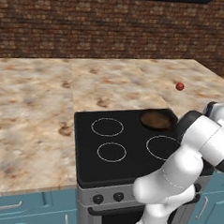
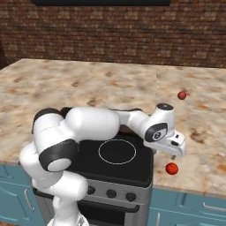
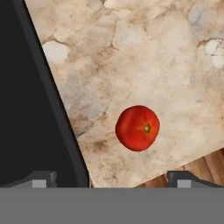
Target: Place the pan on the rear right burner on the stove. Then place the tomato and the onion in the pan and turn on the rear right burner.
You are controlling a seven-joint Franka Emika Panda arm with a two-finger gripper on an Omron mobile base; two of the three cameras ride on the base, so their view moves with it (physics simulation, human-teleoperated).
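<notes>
The pan (image 1: 155, 120) sits at the back right of the stove (image 1: 131, 134), covering the rear right burner. The bright tomato (image 2: 171, 168) lies on the counter just right of the stove's front corner. My gripper (image 2: 174, 155) hangs open a little above it, pointing down. In the hand view the tomato (image 3: 137, 127) lies ahead between the two wide-apart fingertips (image 3: 183, 178), with nothing held by the gripper (image 3: 112, 179). The darker onion (image 1: 179, 86) rests farther back on the right counter, seen also as the onion (image 2: 182, 95) in the right base view.
Three white rings show on the cooktop beside the pan. Black knobs (image 1: 98, 198) line the stove's steel front. The counter's front edge (image 3: 175, 168) runs close in front of the tomato, with wood floor beyond. A brick wall (image 1: 114, 25) backs the marble counter (image 1: 34, 104).
</notes>
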